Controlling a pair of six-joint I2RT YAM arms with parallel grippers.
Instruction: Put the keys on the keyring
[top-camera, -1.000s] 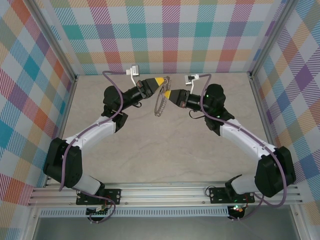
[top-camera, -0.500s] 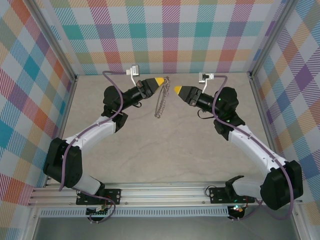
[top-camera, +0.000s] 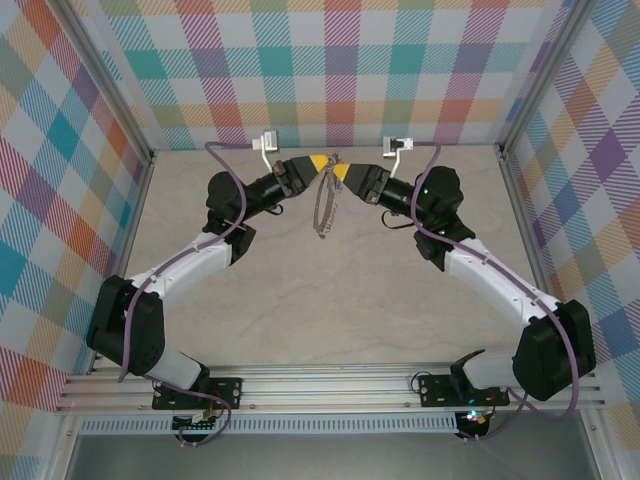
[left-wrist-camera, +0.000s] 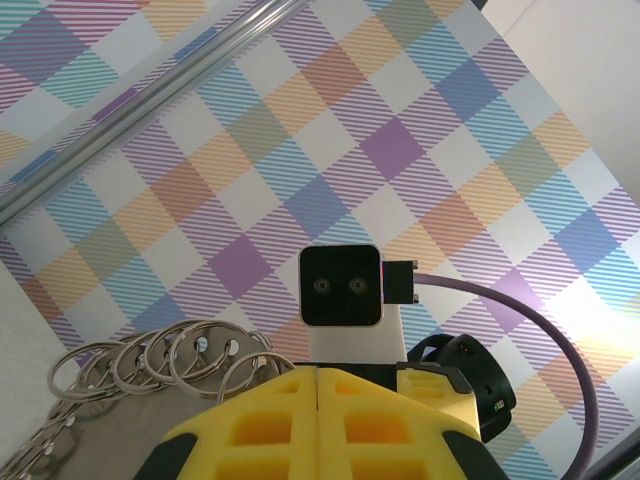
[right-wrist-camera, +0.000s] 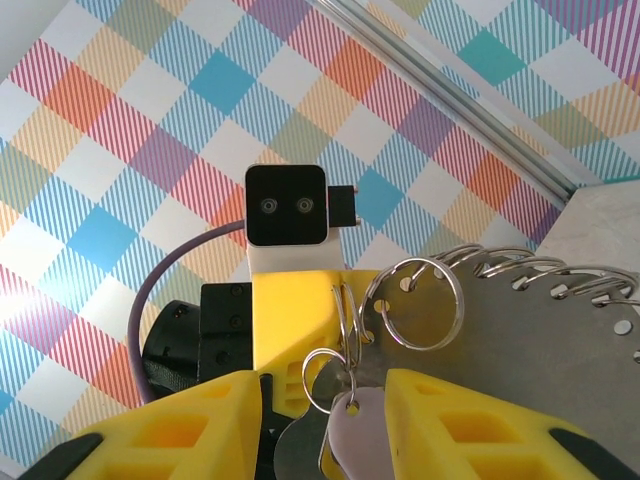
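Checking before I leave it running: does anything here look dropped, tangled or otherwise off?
Nothing stands out. The keyring hangs in the air from the shut left gripper. The lilac key dangles on a small ring inside the right gripper, whose jaws stand open.

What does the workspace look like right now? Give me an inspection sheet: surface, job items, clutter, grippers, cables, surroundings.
Surface: beige table, no marks seen.
Job's things: keyring hangs from the left gripper, off the table; lilac-headed key hangs from a small ring.
Clutter: nothing seen.
Grippers: left shut on the keyring; right gripper open, its fingers either side of the key.
Cables: purple cable loops from each wrist camera, no snag seen.
Surroundings: plaid walls, aluminium rail at the near edge.
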